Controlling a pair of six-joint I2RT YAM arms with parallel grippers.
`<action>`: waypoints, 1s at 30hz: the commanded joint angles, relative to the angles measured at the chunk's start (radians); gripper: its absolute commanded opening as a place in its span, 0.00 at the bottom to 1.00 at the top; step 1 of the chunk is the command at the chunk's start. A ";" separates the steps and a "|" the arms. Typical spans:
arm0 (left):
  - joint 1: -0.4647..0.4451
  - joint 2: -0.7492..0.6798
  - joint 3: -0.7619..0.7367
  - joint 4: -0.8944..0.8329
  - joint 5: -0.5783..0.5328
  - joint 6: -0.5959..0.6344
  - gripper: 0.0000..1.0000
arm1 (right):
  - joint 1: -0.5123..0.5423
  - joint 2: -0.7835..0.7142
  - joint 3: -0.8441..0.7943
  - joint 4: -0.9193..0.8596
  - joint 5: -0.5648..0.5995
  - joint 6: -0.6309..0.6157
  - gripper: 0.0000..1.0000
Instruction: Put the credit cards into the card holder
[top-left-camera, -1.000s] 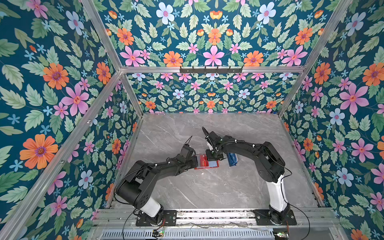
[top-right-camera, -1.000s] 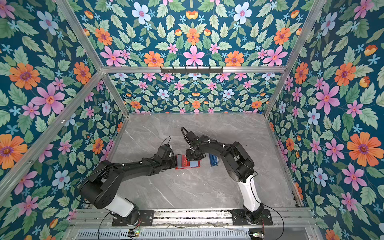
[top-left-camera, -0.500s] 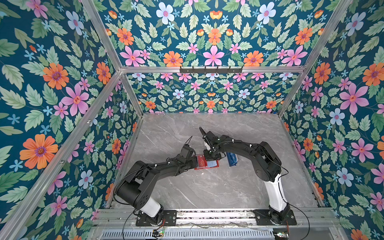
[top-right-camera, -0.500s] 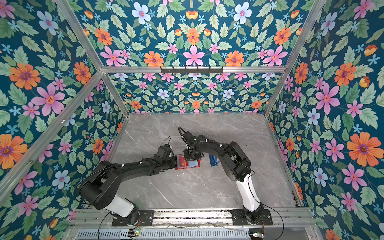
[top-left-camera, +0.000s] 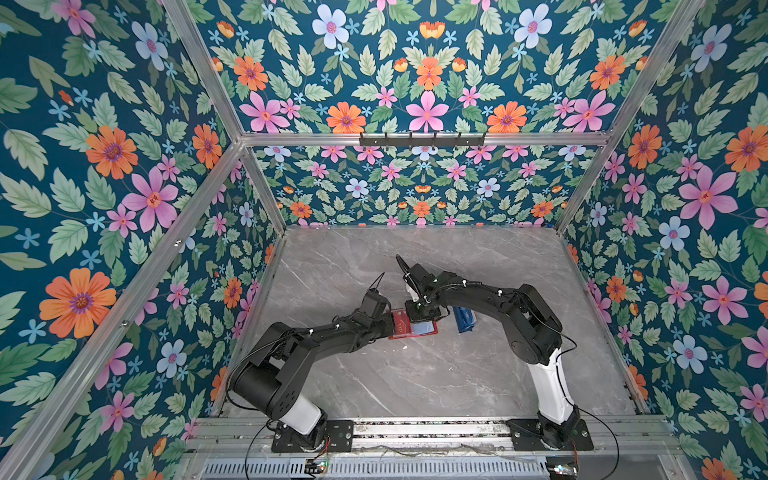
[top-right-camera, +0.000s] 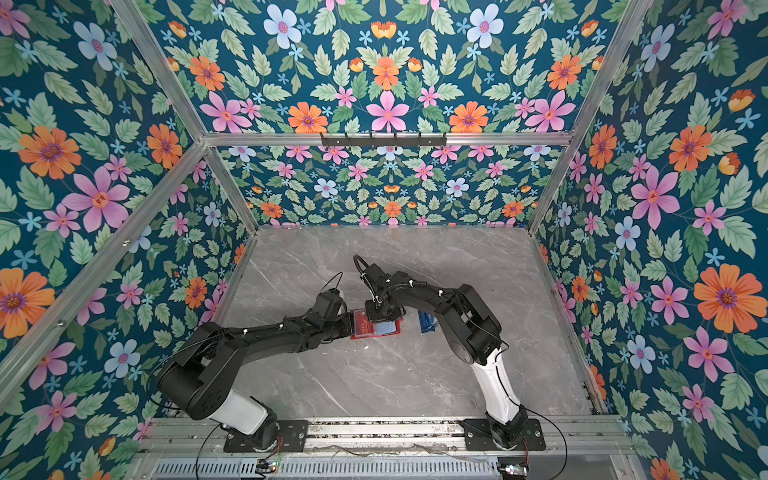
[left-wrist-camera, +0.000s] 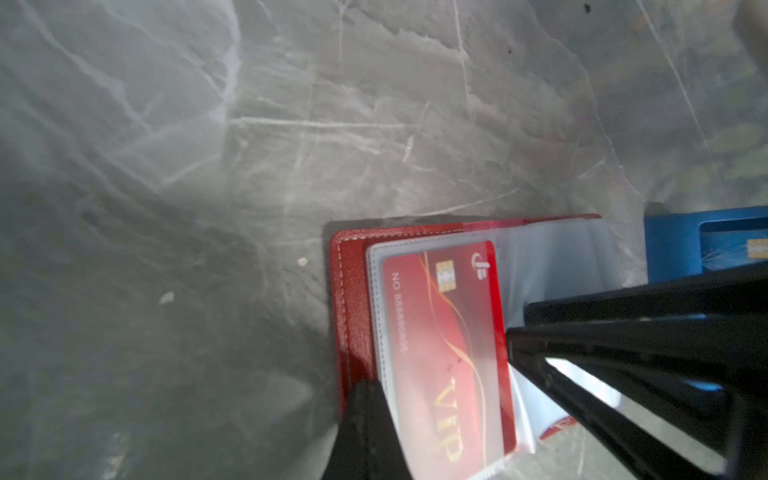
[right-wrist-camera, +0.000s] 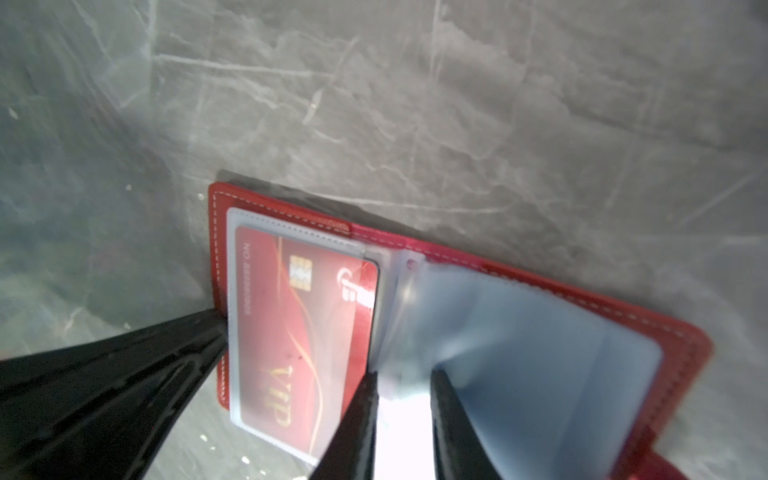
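A red wallet (right-wrist-camera: 685, 345) lies open like a book near the middle of a grey marble-look table (top-left-camera: 415, 374). A red card (right-wrist-camera: 307, 332) with a gold chip already sits flat inside one of the clear sleeves (right-wrist-camera: 540, 340), on the page nearer the left arm. The other sleeves fan up loosely from the spine.

The left gripper (left-wrist-camera: 365, 415) is closed, its tip pressing on the outer edge of that page, seemingly pinning the wallet down; whether it pinches the cover cannot be told. The right gripper (right-wrist-camera: 401, 382) hovers low over the spine with its jaws a little apart and no card between them. A loose sleeve rises right at its tips.

Just beside the wallet, on the right arm's side, a small blue tray (left-wrist-camera: 673, 249) holds a dark blue card (left-wrist-camera: 739, 245). By the look of it one card is done, and the next move calls for the right arm to fetch the second while the wallet is held open.

Floral walls (top-left-camera: 124, 166), teal with pink and orange flowers, and metal rails (top-left-camera: 291, 138) enclose the table
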 joint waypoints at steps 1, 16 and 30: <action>0.001 0.005 -0.004 -0.098 -0.015 0.011 0.00 | 0.012 0.028 -0.023 -0.070 -0.027 -0.009 0.27; -0.001 -0.001 0.003 -0.107 -0.010 0.031 0.01 | -0.010 -0.159 -0.136 0.042 -0.042 0.039 0.33; -0.023 -0.100 0.055 -0.140 -0.015 0.089 0.28 | -0.065 -0.221 -0.245 0.059 0.007 0.063 0.25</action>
